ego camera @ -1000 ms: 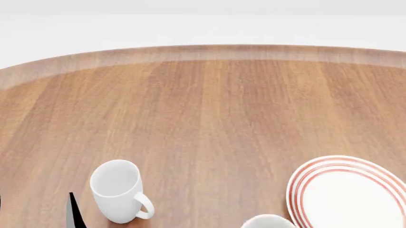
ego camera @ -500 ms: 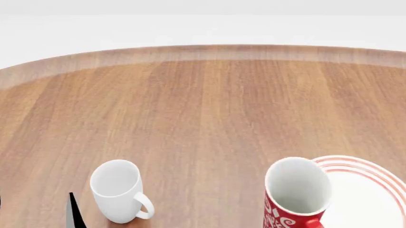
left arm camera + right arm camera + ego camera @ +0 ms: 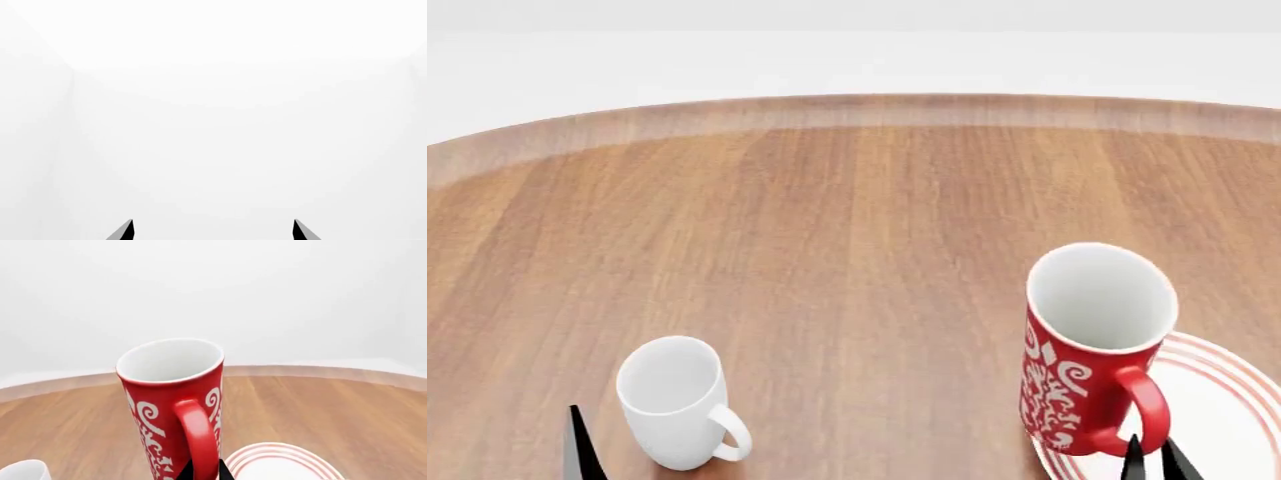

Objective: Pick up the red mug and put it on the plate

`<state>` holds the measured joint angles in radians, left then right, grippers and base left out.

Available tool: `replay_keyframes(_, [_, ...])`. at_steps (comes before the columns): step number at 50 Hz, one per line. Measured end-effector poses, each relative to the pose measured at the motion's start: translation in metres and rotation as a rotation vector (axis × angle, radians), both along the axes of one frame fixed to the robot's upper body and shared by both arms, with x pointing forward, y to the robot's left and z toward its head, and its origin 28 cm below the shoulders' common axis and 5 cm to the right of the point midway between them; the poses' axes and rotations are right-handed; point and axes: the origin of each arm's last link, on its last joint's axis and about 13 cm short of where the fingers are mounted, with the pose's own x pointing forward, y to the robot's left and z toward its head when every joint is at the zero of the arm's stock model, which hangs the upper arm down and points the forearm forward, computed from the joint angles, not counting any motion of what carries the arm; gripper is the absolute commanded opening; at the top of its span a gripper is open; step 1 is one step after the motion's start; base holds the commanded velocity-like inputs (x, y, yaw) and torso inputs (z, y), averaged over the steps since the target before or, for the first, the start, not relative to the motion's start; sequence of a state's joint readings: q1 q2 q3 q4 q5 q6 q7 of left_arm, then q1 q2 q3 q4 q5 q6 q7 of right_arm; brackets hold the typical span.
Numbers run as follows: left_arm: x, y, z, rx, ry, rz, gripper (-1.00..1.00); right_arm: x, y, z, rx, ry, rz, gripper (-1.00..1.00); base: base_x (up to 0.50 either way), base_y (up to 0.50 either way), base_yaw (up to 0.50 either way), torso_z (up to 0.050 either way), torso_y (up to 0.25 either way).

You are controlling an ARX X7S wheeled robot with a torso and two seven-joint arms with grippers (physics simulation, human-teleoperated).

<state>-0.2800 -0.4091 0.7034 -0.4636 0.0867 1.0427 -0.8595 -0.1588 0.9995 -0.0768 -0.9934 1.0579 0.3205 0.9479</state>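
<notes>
A round brown wooden table fills the head view. At its near right edge lies the round white plate with red rings. Over the plate's left rim the tall red ceramic mug with white swirls stands tilted, its handle pinched between the black fingertips of the right gripper just below it. A plain white mug stands well apart to the left. The left gripper holds its tips wide apart with nothing between them.
</notes>
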Motion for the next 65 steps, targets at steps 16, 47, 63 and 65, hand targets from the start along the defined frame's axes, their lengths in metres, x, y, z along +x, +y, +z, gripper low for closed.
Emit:
replay_keyframes(16, [0.000, 0.000, 0.000, -0.002, -0.007, 0.001, 1.00, 0.011, -0.007, 0.012, -0.029, 0.027, -0.056, -1.00, 0.00, 0.00, 0.00, 0.000, 0.001])
replay_keyframes(47, [0.000, 0.000, 0.000, -0.003, -0.014, 0.003, 1.00, 0.028, -0.008, 0.020, -0.075, 0.028, -0.144, -1.00, 0.00, 0.00, 0.00, 0.000, 0.000])
replay_keyframes(63, [0.000, 0.000, 0.000, -0.002, -0.016, 0.003, 1.00, 0.060, -0.030, 0.022, -0.090, 0.050, -0.094, -1.00, 0.00, 0.00, 0.00, 0.000, 0.000])
replay_keyframes(65, [0.000, 0.000, 0.000, -0.001, -0.016, 0.003, 1.00, 0.064, -0.033, 0.023, -0.095, 0.049, -0.088, -1.00, 0.00, 0.00, 0.00, 0.000, 0.000])
